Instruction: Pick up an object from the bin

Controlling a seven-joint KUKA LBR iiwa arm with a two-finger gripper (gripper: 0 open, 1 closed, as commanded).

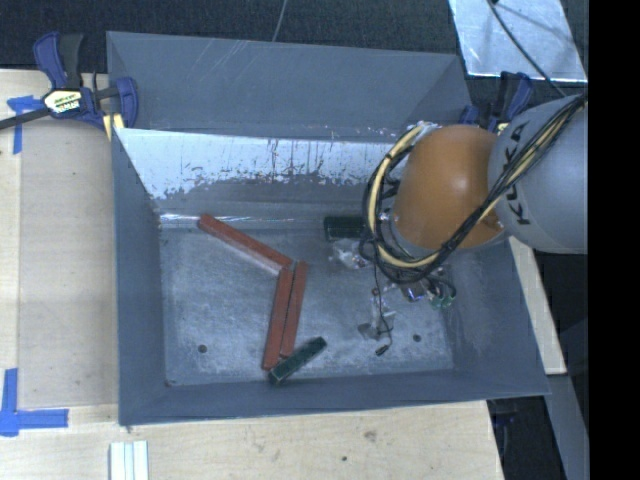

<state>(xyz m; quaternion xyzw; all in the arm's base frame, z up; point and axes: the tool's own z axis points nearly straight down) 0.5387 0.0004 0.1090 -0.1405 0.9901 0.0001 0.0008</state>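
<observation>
My gripper [381, 333] hangs below the orange wrist cover over the bin's floor at the right, with bare floor under it. Nothing shows in it. To its left, near the front wall, lies a dark green pen-like stick [298, 357]. Two red-brown bars [283, 313] lie side by side, running from the bin's middle down to that stick. A third red-brown bar [243, 242] lies slantwise from the back left and meets their upper end. A small pale crumpled piece [346, 258] lies just left of the wrist, and a black block [343, 227] sits behind it by the back wall.
The arm and its orange cover with cables hide the bin's back right corner. The bin's walls slope inward on all sides. Open floor lies at the left and between the bars and the gripper.
</observation>
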